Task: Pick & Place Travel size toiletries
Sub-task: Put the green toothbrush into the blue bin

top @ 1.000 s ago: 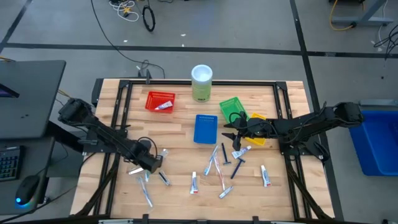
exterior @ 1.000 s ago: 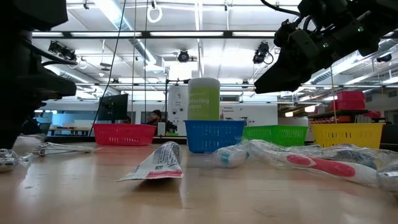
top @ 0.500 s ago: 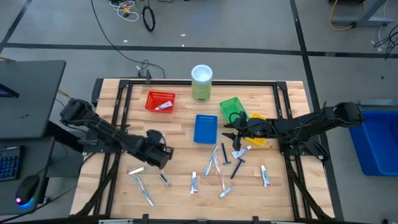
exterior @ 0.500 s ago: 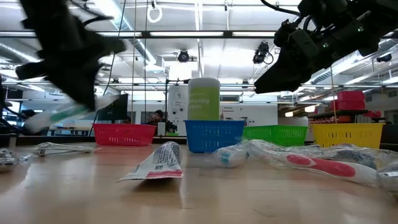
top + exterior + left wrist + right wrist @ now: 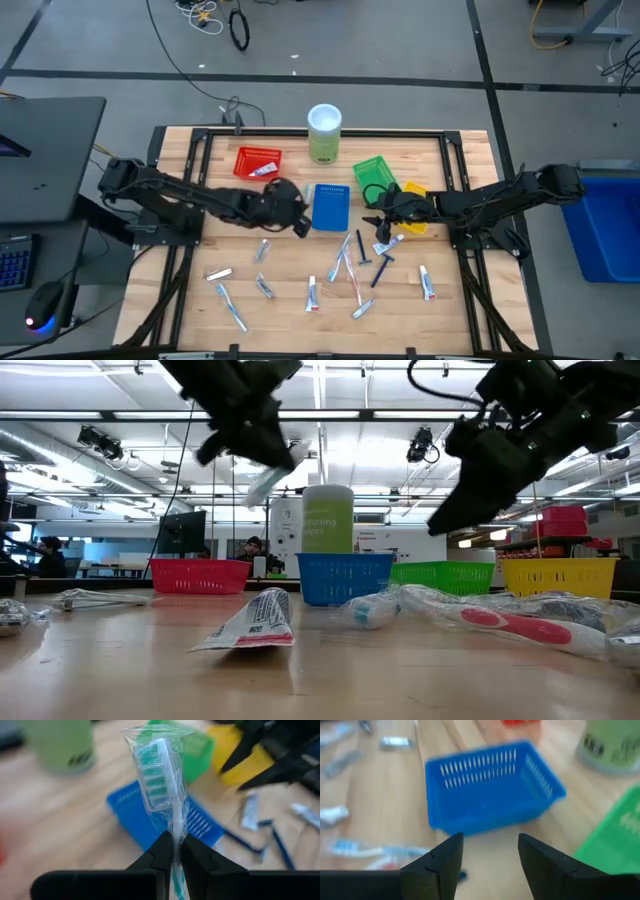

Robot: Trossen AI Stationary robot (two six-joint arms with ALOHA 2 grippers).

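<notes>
The left gripper (image 5: pixel 173 851) clamps a clear-wrapped green-bristled toothbrush (image 5: pixel 162 780) beside the blue mesh basket (image 5: pixel 331 206); the right gripper (image 5: pixel 487 852) gapes empty.

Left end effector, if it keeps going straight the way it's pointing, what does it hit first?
Probably the blue basket. The left end effector, shut on a wrapped toothbrush, points toward the basket's near edge; depth is uncertain, so it may pass above.

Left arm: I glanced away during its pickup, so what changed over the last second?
The left gripper, shut on a wrapped toothbrush, swung up from the table's front-left toward the blue basket. The right gripper shifted only slightly beside the green basket, open.
</notes>
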